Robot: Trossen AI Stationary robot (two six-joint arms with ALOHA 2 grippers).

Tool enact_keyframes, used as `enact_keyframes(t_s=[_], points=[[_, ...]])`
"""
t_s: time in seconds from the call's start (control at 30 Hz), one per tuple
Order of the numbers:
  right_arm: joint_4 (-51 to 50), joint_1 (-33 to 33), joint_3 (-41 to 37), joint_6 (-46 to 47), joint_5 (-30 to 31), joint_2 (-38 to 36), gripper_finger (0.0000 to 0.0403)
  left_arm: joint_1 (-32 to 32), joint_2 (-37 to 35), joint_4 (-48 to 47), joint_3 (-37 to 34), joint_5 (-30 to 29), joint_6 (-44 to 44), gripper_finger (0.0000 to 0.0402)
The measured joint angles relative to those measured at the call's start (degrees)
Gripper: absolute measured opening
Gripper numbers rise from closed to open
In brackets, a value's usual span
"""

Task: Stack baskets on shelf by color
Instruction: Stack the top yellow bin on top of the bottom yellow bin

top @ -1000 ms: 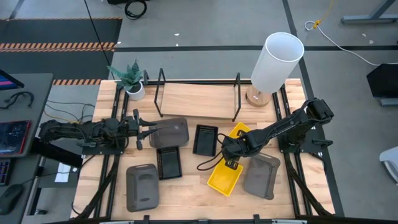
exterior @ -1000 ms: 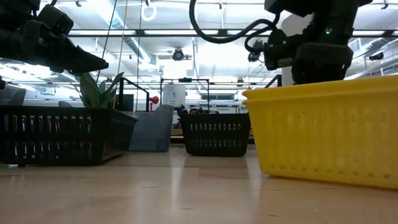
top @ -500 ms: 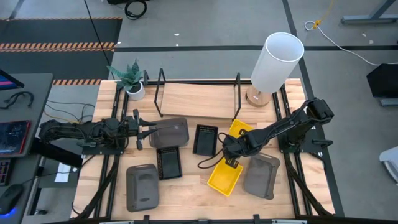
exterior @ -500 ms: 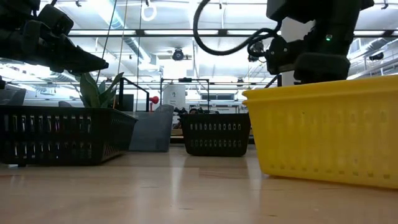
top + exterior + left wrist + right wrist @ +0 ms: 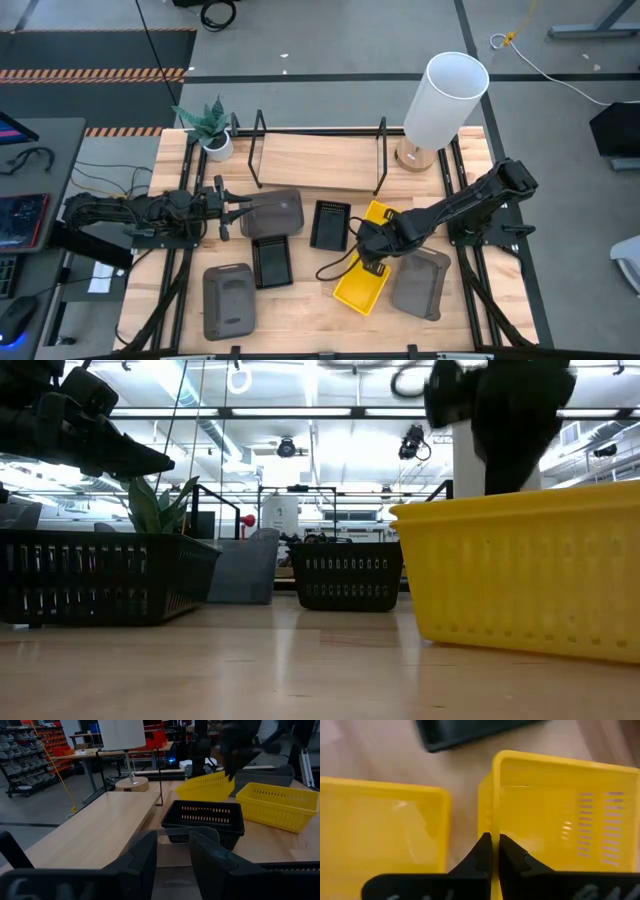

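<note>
Clenched on the end wall of a yellow basket (image 5: 555,815), my right gripper (image 5: 492,842) had one finger inside that rim and one outside; a second earlier those fingers stood apart. My left gripper (image 5: 228,208) hung part open, the dark grey basket (image 5: 272,213) directly ahead of its fingers, unchanged. Pale wooden tabletop (image 5: 300,310) lay beneath, workshop ceiling lights beyond. Another yellow basket (image 5: 380,827) sat just beside the gripped one, both slotted and rectangular. The shelf (image 5: 318,161) stood bare beyond both grippers.

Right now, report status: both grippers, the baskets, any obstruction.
Right gripper shut on small yellow plastic basket's wall. Left gripper idle beside larger dark grey basket. Second yellow basket close alongside.
</note>
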Motion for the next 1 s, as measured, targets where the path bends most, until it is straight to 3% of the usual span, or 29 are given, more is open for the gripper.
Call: enact_keyframes(t_s=[0.23, 0.67, 1.0], points=[[-6.19, 4.77, 9.23, 2.45, 3.51, 0.0, 0.0013, 0.0, 0.0, 0.0, 0.0, 0.02, 0.0, 0.0121], [-6.51, 14.9, 24.17, 5.19, 2.81, 0.0, 0.0014, 0.0, -0.01, 0.0, 0.0, 0.02, 0.0, 0.0121], [-5.97, 17.85, 26.04, 10.31, 1.8, 0.07, 0.0015, 0.02, -0.02, -0.01, 0.0, 0.02, -0.02, 0.0121]])
